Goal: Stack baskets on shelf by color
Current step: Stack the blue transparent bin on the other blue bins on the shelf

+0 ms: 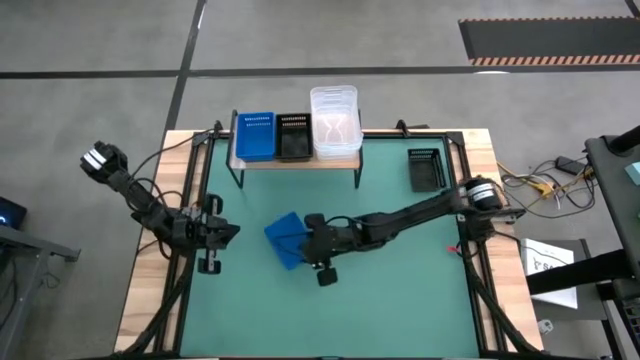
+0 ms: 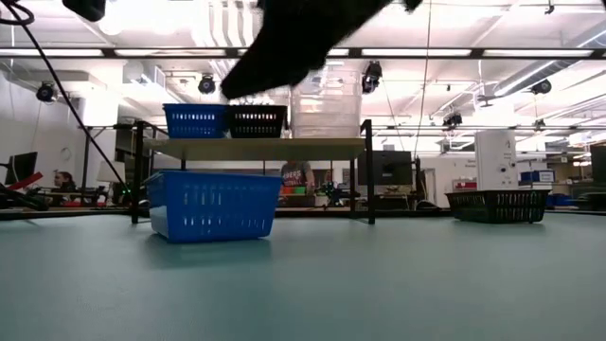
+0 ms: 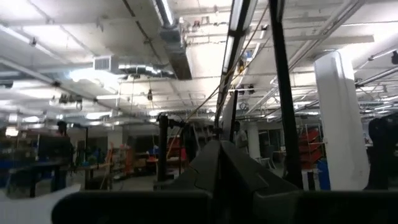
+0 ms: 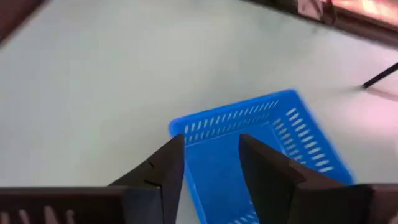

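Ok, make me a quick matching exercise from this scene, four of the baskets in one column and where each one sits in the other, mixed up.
Column one:
1. clear baskets
2. lone black basket
3. loose blue basket
4. shelved blue basket

Column two:
A. on the mat under the right gripper
B. left end of the shelf
C. on the mat, right of the shelf
D. right end of the shelf

Pairs: 1-D, 2-C, 3-A, 4-B

Industrial lab hall, exposed ceiling ducts [image 3: 177, 53], strip lights [image 2: 445, 52]
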`<state>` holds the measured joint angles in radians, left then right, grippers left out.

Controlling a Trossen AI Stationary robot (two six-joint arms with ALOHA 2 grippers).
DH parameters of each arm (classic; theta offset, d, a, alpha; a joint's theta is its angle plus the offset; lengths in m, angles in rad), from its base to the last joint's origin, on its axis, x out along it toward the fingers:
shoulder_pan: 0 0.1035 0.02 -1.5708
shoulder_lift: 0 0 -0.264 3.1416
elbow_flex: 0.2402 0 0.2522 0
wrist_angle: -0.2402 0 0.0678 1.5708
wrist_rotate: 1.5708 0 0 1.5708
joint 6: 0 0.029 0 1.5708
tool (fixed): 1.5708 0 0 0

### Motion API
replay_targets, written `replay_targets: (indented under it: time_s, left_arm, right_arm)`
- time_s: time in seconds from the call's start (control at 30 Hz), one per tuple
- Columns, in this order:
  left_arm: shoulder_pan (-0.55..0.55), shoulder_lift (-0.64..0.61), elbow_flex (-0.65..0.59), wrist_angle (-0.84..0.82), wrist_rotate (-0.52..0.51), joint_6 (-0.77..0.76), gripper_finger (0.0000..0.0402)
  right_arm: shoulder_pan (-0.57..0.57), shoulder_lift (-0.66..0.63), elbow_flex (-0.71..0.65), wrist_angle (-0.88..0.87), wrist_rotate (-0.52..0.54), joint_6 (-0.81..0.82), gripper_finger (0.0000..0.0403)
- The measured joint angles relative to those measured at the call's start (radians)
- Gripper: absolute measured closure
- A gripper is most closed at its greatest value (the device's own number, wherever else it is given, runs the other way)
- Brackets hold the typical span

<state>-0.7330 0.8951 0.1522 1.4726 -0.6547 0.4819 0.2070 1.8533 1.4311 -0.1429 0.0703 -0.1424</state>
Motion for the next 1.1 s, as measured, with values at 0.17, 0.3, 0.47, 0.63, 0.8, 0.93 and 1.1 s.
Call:
replay_targets:
  time_s: [0.17,0.3,0.47,0.63,0.8,0.93,1.1]
  left_arm:
    - [0.000,0.087,0.088,-0.155,-0.083,-0.132,0.0402]
    - [0.001,0.216,0.212,-0.457,-0.235,-0.375,0.0402]
    - [0.001,0.344,0.392,-0.901,-0.236,-0.754,0.0402]
    - [0.034,0.448,0.611,-1.427,-0.090,-1.110,0.0402]
    - [0.120,0.550,0.822,-1.791,0.124,-1.261,0.0402]
    - [0.202,0.640,0.945,-1.944,0.330,-1.235,0.0402]
    - [0.264,0.681,1.019,-2.095,0.516,-1.205,0.0398]
  right_arm:
    - [0.030,-0.116,-0.049,-0.074,0.000,-0.063,0.0252]
    - [0.049,-0.223,-0.138,-0.039,0.002,-0.096,0.0269]
    - [0.050,-0.339,-0.260,0.011,0.008,-0.104,0.0294]
    - [0.050,-0.450,-0.357,0.076,0.010,-0.105,0.0310]
    - [0.050,-0.542,-0.432,0.081,0.009,-0.103,0.0314]
    - [0.050,-0.603,-0.487,0.093,0.010,-0.093,0.0310]
    - [0.050,-0.640,-0.531,0.095,0.009,-0.073,0.0312]
